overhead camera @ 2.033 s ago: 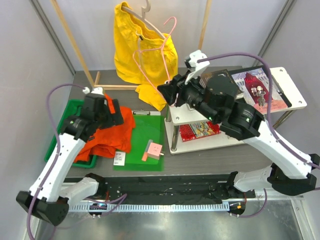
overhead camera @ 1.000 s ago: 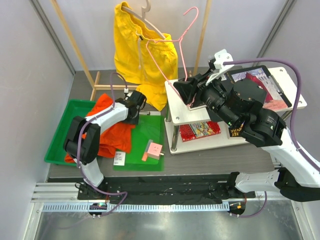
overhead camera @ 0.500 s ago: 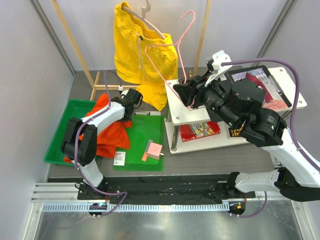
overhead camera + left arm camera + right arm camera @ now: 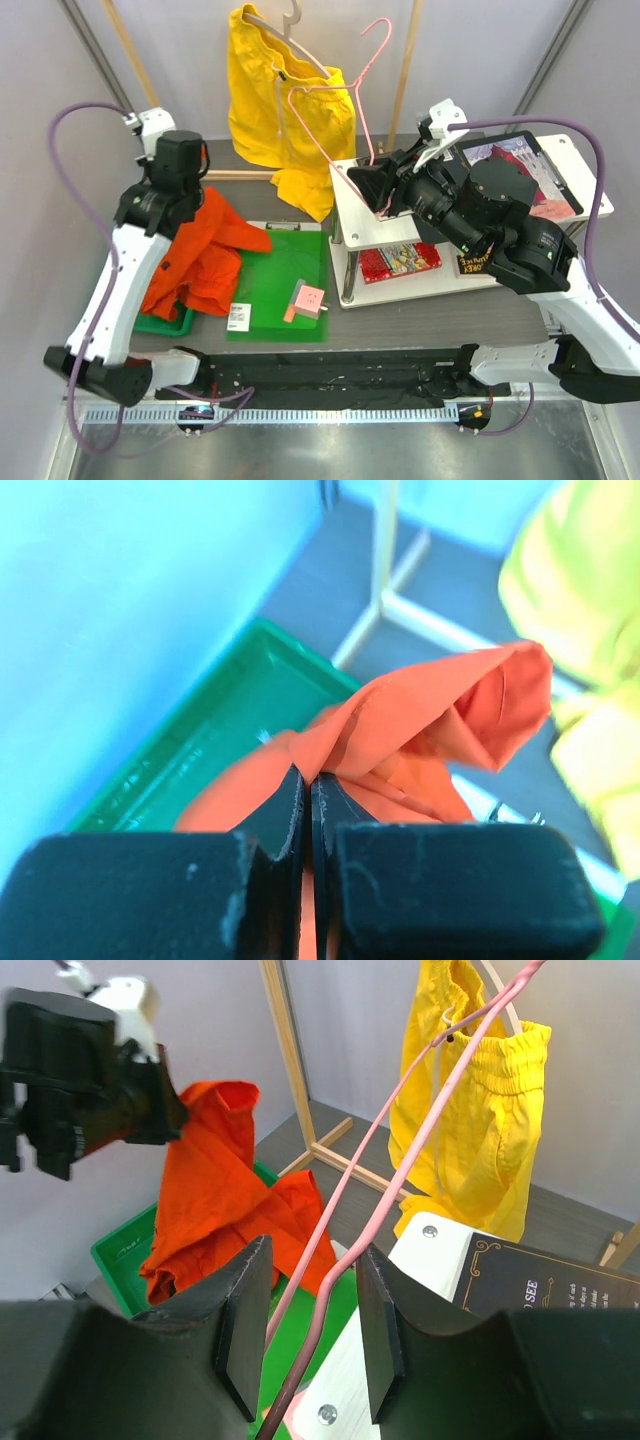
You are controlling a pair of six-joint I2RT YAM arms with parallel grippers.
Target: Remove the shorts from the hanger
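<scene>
The orange-red shorts [image 4: 205, 260] hang from my left gripper [image 4: 185, 195], which is raised over the table's left side. In the left wrist view, that gripper [image 4: 310, 775] is shut on a fold of the shorts [image 4: 440, 710]. My right gripper [image 4: 372, 185] holds a bare pink hanger [image 4: 322, 88] up in the air; in the right wrist view both of the hanger's wires [image 4: 404, 1172] run between the jaws of this gripper [image 4: 313, 1250]. The yellow shorts [image 4: 275, 100] hang on a grey hanger [image 4: 290, 15] at the back.
A green tray [image 4: 162, 322] lies under the orange-red shorts. Beside it a green clipboard [image 4: 285, 265] carries a pink block [image 4: 308, 298] and a white tag [image 4: 238, 315]. A white two-level shelf [image 4: 350, 185] with a framed picture [image 4: 510, 160] stands on the right. Wooden rack posts [image 4: 405, 60] rise behind.
My left gripper has shut on the orange-red shorts and risen up and to the back left, lifting them off the tray. The right gripper still holds the pink hanger in the same spot.
</scene>
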